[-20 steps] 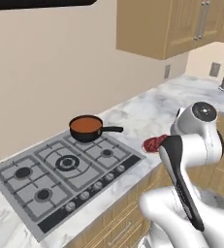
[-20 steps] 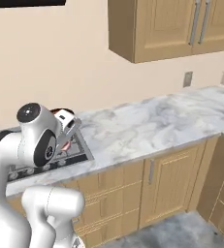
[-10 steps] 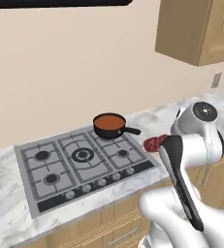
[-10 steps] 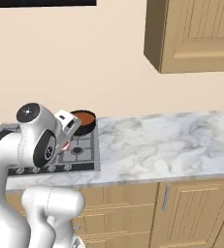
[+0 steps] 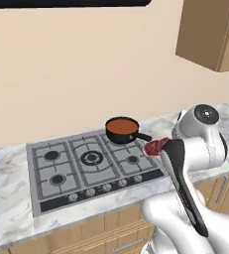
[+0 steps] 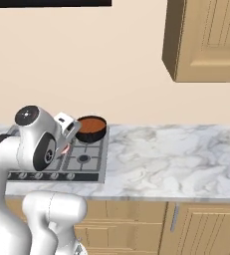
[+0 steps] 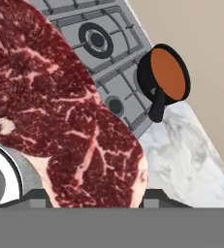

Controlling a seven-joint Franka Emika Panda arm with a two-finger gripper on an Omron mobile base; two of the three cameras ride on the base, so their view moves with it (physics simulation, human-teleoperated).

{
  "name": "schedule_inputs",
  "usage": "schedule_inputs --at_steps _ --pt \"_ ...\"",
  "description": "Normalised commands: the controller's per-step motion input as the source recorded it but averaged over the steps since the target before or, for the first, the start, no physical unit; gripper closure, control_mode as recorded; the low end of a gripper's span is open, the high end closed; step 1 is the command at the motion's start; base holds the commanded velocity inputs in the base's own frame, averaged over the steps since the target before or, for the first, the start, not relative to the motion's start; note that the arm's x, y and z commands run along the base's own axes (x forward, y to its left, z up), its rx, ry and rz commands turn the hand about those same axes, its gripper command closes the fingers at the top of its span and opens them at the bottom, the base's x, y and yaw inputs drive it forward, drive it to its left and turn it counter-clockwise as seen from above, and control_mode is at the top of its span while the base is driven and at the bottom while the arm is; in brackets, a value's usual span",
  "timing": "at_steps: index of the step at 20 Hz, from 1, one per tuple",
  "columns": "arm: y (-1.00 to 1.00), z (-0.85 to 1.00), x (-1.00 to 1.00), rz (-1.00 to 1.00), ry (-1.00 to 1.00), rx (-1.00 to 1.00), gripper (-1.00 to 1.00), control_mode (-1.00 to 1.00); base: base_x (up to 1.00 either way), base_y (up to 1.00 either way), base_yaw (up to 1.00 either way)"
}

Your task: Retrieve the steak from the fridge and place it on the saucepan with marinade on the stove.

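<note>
Gripper [image 7: 96, 201] is clamped on the steak [image 7: 60, 111], a dark red slab w/ white marbling that covers the left and centre of the hand view and leaves the finger tips showing on either side. In the left base view the steak [image 5: 156, 146] shows mid-right, held above the stove's right edge, just beside the pan handle. Pan [image 5: 122, 129], w/ orange-red liquid, sits on the stove's [image 5: 86, 166] back right burner, handle pointing right; upper right in the hand view. Marble counter [image 6: 176, 154] runs across mid-frame in the right base view; wood cabinet [image 6: 206, 40] hangs upper right.
</note>
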Motion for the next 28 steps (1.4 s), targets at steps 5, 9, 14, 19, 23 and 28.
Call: schedule_inputs --at_steps 5,9,14,19,23,28 --pt "0.00 0.00 0.00 0.00 0.00 0.00 1.00 1.00 1.00 -0.10 0.08" --pt "-0.01 0.00 0.75 0.02 0.03 0.04 1.00 -1.00 0.25 -0.01 0.01" --pt "0.00 0.00 1.00 0.00 0.08 0.03 1.00 -1.00 0.00 0.00 0.00" --pt "-0.01 0.00 1.00 0.00 0.14 0.01 1.00 -1.00 0.00 0.00 0.00" --pt "0.00 0.00 1.00 0.00 0.13 0.00 1.00 -1.00 0.00 0.00 0.00" --pt "0.00 0.00 1.00 0.00 0.11 0.00 1.00 -1.00 0.00 0.00 0.00"
